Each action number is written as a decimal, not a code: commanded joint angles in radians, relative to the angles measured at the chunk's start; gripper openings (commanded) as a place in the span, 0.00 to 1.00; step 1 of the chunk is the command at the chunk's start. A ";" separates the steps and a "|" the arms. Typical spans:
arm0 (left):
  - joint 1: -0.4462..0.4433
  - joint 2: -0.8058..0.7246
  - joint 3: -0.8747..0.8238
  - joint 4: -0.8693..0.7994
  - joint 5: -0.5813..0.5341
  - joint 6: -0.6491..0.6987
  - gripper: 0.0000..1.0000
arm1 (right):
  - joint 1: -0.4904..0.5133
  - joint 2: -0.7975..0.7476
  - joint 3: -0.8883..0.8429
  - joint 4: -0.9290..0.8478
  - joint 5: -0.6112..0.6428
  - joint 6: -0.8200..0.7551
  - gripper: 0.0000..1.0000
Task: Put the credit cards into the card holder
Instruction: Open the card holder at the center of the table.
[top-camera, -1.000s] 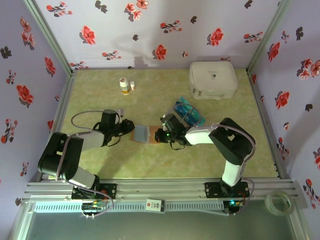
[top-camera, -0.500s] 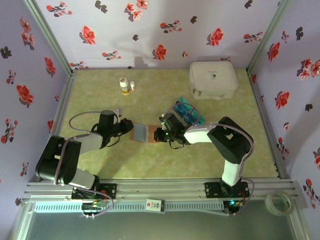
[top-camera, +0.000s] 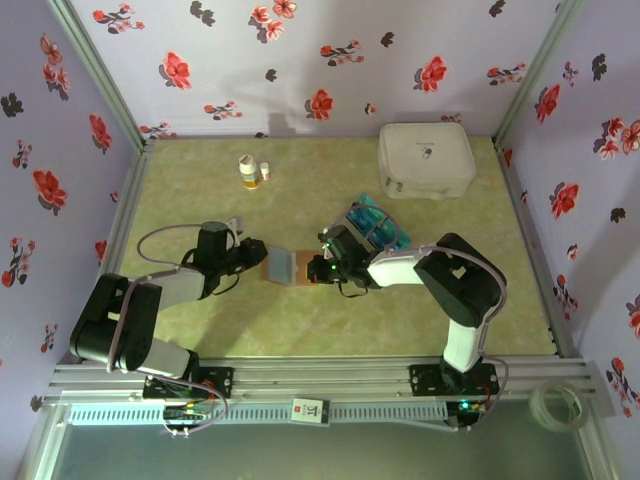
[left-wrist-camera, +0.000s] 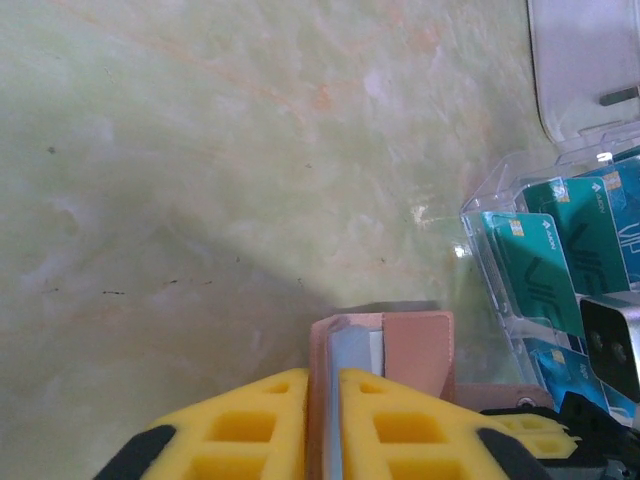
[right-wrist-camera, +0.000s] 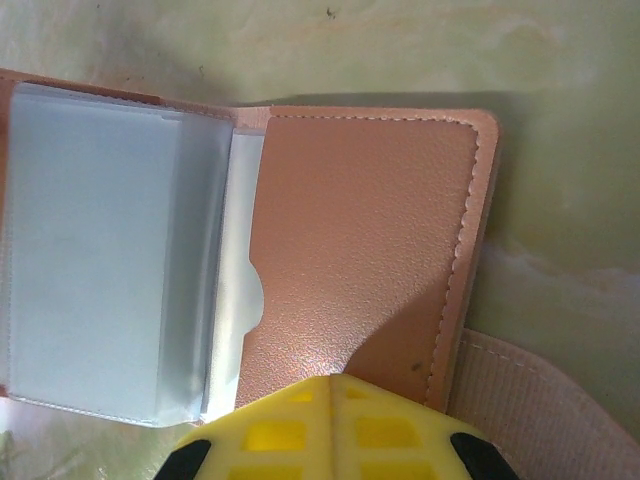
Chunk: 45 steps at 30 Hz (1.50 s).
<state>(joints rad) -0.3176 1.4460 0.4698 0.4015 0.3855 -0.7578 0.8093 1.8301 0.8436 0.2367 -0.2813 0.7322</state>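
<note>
The card holder (top-camera: 283, 265), a pinkish-brown pouch with clear inner sleeves, lies open on the table between my two grippers. My left gripper (top-camera: 262, 258) is shut on its left flap and a clear sleeve, which stand on edge between the yellow fingers (left-wrist-camera: 270, 420). My right gripper (right-wrist-camera: 335, 378) is shut, its fingertips together on the holder's brown right flap (right-wrist-camera: 360, 230). The credit cards (top-camera: 375, 225), teal with dark marks, stand in a clear plastic tray (left-wrist-camera: 480, 215) just right of the holder. Several of them show in the left wrist view (left-wrist-camera: 560, 230).
A big white rounded case (top-camera: 425, 158) sits at the back right. Two small bottles (top-camera: 248, 172) stand at the back left of the green table. Flowered walls close in the table on three sides.
My left arm has hardly moved, still holding the flap. The right gripper has stayed on the holder.
</note>
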 joint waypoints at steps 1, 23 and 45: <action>0.008 -0.017 -0.011 0.034 0.004 -0.004 0.19 | 0.001 0.071 -0.014 -0.085 0.037 -0.020 0.00; 0.024 -0.040 -0.043 0.082 0.000 -0.039 0.00 | 0.001 0.087 0.002 -0.099 0.025 -0.027 0.00; -0.078 -0.063 0.004 0.012 -0.067 -0.088 0.00 | 0.036 0.150 0.098 -0.109 -0.008 0.001 0.00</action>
<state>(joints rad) -0.3866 1.3750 0.4541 0.4587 0.3477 -0.8486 0.8272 1.9301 0.9668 0.2340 -0.3141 0.7326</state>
